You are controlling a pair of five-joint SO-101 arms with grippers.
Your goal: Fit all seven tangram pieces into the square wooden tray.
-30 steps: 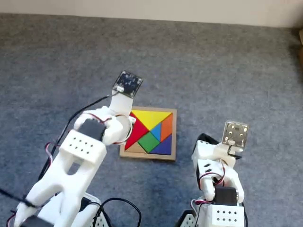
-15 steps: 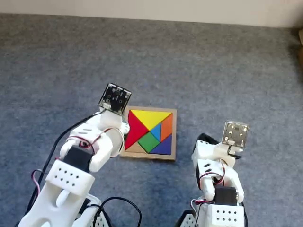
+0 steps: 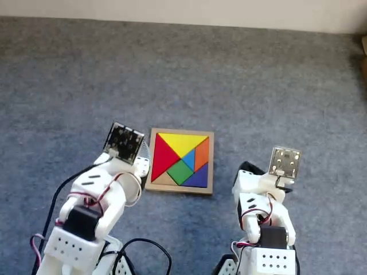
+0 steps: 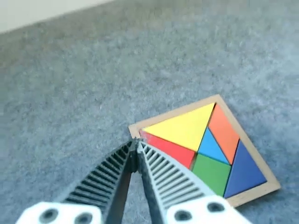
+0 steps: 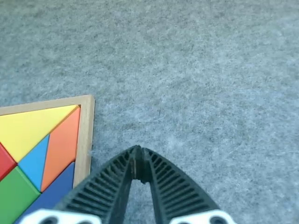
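The square wooden tray (image 3: 182, 189) lies on the grey carpet between the two arms. In it sit a yellow triangle (image 3: 183, 143), a red triangle (image 3: 163, 157), a green square (image 3: 182, 171), a blue triangle (image 3: 199, 176), an orange piece (image 3: 202, 154) and a small light-blue triangle (image 3: 188, 159). The tray's near-left corner (image 3: 159, 179) looks tan. My left gripper (image 4: 136, 144) is shut and holds nothing, its tips just beside the tray's left edge (image 4: 175, 111). My right gripper (image 5: 138, 153) is shut too, above bare carpet to the right of the tray (image 5: 88, 135).
Grey carpet (image 3: 258, 86) spreads on all sides of the tray. The left arm's body (image 3: 92, 200) and the right arm's body (image 3: 261, 195) stand at the near edge. A pale wall strip (image 3: 172, 11) runs along the far side.
The left arm has raised its gripper a little by the tray's left edge, and the red triangle is now fully uncovered. The right arm has kept still.
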